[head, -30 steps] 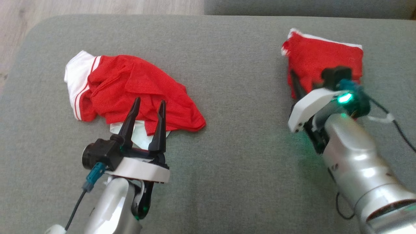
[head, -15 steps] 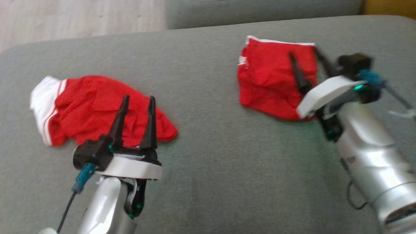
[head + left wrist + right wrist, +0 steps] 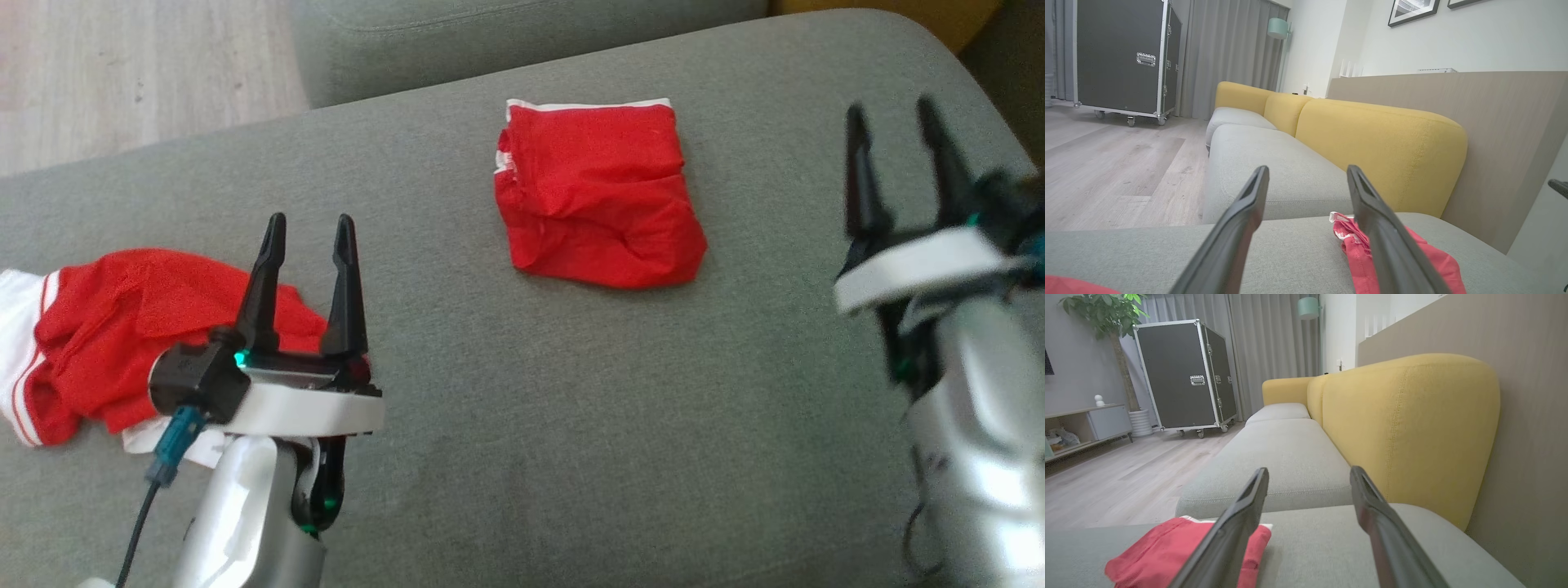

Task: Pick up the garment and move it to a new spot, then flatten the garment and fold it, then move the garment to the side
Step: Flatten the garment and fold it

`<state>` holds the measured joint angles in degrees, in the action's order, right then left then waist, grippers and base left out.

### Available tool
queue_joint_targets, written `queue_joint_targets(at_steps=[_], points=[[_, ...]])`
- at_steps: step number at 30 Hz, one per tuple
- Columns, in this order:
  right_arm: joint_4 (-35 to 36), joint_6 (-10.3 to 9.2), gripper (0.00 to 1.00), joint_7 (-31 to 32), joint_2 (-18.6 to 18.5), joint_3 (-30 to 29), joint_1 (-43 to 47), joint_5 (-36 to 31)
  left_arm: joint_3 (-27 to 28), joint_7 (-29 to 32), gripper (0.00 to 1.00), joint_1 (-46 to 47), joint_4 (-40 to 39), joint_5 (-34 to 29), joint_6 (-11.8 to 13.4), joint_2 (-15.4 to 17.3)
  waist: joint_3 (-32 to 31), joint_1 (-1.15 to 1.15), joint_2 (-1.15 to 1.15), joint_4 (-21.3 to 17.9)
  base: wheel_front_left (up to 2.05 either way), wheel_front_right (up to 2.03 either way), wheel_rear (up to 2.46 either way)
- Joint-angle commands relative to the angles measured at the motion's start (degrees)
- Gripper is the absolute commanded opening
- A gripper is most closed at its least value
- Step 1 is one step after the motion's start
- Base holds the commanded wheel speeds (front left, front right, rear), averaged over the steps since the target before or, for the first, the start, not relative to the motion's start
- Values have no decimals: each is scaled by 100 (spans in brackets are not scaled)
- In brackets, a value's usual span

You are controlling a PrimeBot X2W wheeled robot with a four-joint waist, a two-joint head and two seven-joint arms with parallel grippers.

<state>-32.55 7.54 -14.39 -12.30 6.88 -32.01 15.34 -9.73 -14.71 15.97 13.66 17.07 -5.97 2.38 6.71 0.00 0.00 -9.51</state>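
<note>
Release done: my right claw (image 3: 890,114), pinching the folded red garment (image 3: 600,196) a second ago, now stands spread and clear of it. It lies alone on the grey sofa (image 3: 522,425), seemingly finished. My left claw (image 3: 311,224), spread, hovers near the crumpled red-and-white garment (image 3: 122,327).

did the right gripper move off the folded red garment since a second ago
Yes. It was over the folded red garment; now the right gripper sits clear of it, off to the garment's right, fingers open.
</note>
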Motion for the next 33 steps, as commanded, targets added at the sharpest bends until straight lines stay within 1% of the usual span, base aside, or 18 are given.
queue_joint_targets(at_steps=[1, 4, 6, 9, 12, 13, 14, 18, 22, 28, 31, 33], points=[[410, -5, 100, -60, 262, -74, 165, -272, 210, -29, 100, 109, -217, -58, 10, 51, 11, 0, 0, -56, 0, 0, 0], [868, -5, 100, -60, 630, -422, 695, -732, 238, -29, 100, 49, -229, -72, 2, 50, 35, 0, 0, -91, 0, 0, 0], [1064, -5, 100, -60, 782, -567, 953, -891, 254, -29, 100, 8, -209, -95, -4, 50, 58, 0, 0, -99, 0, 0, 0], [1230, -5, 100, -61, 884, -643, 1155, -1034, 244, -29, 100, 1, -194, -111, -19, 50, 125, 0, 0, -65, 0, 0, 0], [1289, -5, 100, -61, 918, -620, 1157, -1104, 176, -29, 100, 55, -195, -110, -35, 50, 257, 0, 0, 39, 0, 0, 0], [1267, -5, 46, -61, 923, -611, 1121, -1104, 147, -29, 100, 83, -192, -112, -41, 50, 315, 0, 0, 90, 0, 0, 0], [1243, -5, 0, -61, 927, -608, 1059, -1108, 115, -29, 100, 118, -186, -112, -47, 50, 383, 0, 0, 150, 0, 0, 0], [983, -5, 0, -16, 933, -556, 618, -1186, -33, -29, 100, 286, -147, -97, -69, 50, 712, 0, 0, 456, 0, 0, 0], [473, -5, 0, 184, 935, -620, -18, -1249, -216, -29, 100, 443, -102, -74, -87, 50, 1034, 0, 0, 830, 0, 0, 0], [-802, -5, 0, 457, 851, -1056, -941, -1454, -467, -29, 100, 615, -33, 34, -103, 50, 1271, 0, 0, 1335, 0, 0, 0], [-1517, -5, 0, 587, 828, -1237, -1188, -1611, -506, -29, 100, 648, -10, 83, -102, 50, 1296, 0, 0, 1477, 0, 0, 0], [-1934, -5, 0, 613, 805, -1240, -1255, -1770, -514, -29, 100, 657, 0, 102, -98, 50, 1291, 0, 0, 1519, 0, 0, 0]])
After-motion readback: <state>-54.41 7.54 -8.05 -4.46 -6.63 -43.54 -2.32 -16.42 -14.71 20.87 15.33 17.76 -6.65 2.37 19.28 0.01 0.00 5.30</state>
